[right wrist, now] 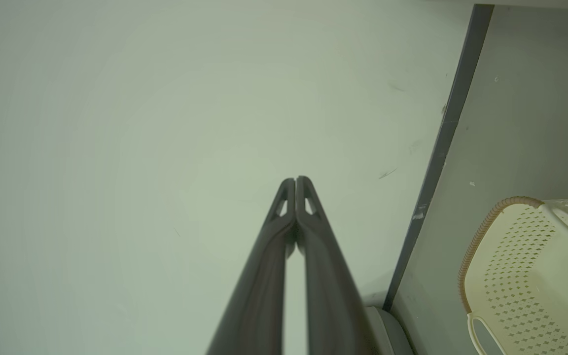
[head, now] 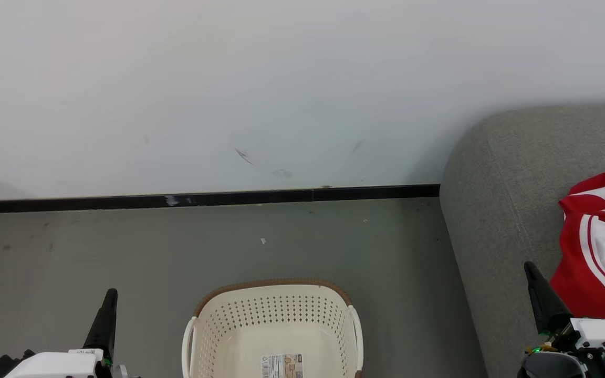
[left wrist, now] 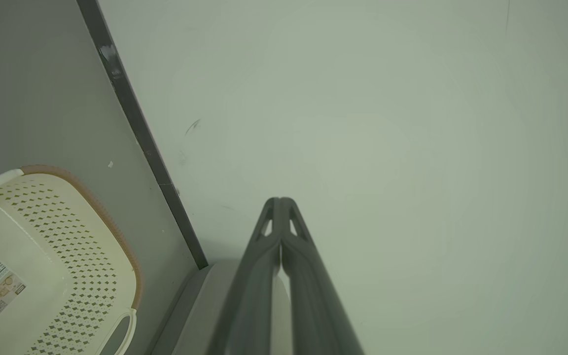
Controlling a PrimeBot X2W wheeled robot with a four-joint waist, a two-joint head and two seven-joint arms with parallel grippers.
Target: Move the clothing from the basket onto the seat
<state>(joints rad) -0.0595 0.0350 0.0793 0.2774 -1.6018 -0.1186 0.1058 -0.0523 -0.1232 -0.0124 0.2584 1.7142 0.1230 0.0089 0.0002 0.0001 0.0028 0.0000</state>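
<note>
The cream perforated basket [head: 273,328] with a brown rim stands on the floor at the bottom centre, holding nothing but the barcode label on its floor; it also appears as the basket [left wrist: 42,256] and the basket [right wrist: 525,276] in the wrist views. Red clothing [head: 599,247] with white panels and stripes lies on the grey seat [head: 497,220] at the right. My left gripper [head: 109,294] is shut at the lower left, left of the basket. My right gripper [head: 531,269] is shut over the seat, just left of the clothing. Both pairs of fingers press together with nothing between them: left gripper [left wrist: 280,201], right gripper [right wrist: 295,180].
A pale wall [head: 281,89] with a black baseboard [head: 202,199] runs behind the basket. Grey floor [head: 97,247] lies between the basket and the wall and to the basket's left. The seat's rounded corner stands close to the basket's right side.
</note>
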